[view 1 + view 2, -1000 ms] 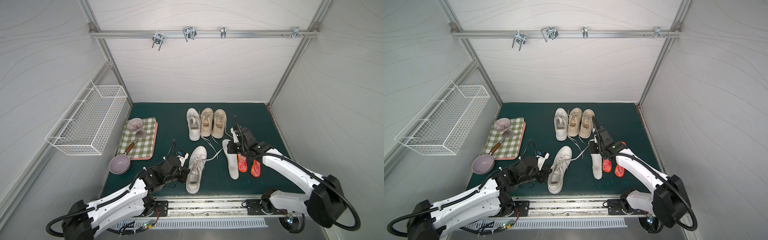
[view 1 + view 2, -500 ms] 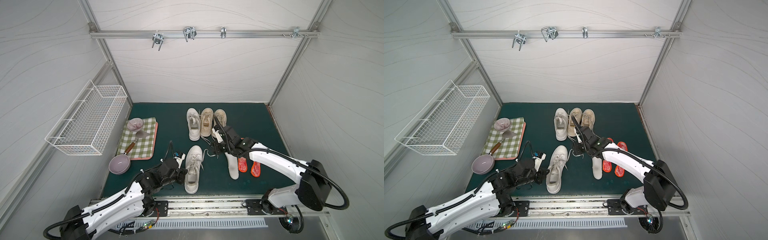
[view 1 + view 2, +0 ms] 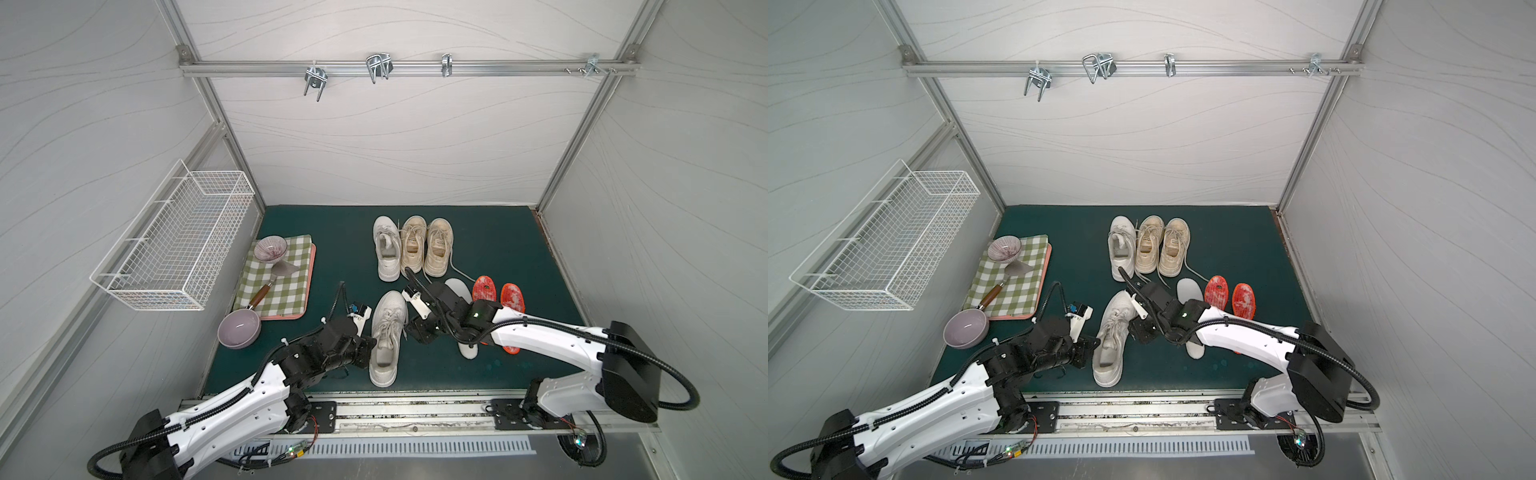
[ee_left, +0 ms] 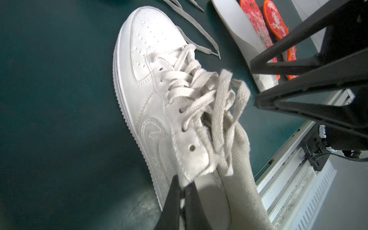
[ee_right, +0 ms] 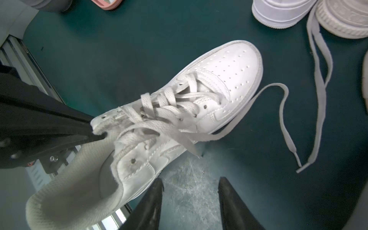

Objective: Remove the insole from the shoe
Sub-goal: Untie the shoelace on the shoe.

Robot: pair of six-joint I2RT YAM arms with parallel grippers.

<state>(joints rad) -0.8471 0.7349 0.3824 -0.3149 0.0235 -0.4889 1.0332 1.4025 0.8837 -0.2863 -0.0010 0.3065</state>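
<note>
The white sneaker lies at the front middle of the green mat, toe pointing to the back. My left gripper is shut on the shoe's collar edge on its left side. My right gripper is open just right of the shoe, low over the mat, with nothing between its fingers. Inside the shoe's opening I see grey lining; I cannot tell whether an insole lies there. A white insole lies on the mat, partly under my right arm.
Two red insoles lie right of the white one. Three shoes stand in a row at the back, laces trailing forward. A checked cloth with bowl and spatula, a lilac bowl and a wire basket are at the left.
My right gripper has let go of the sneaker's lace, opened, and swung left to the sneaker's right side. My left gripper stays shut on the collar.
</note>
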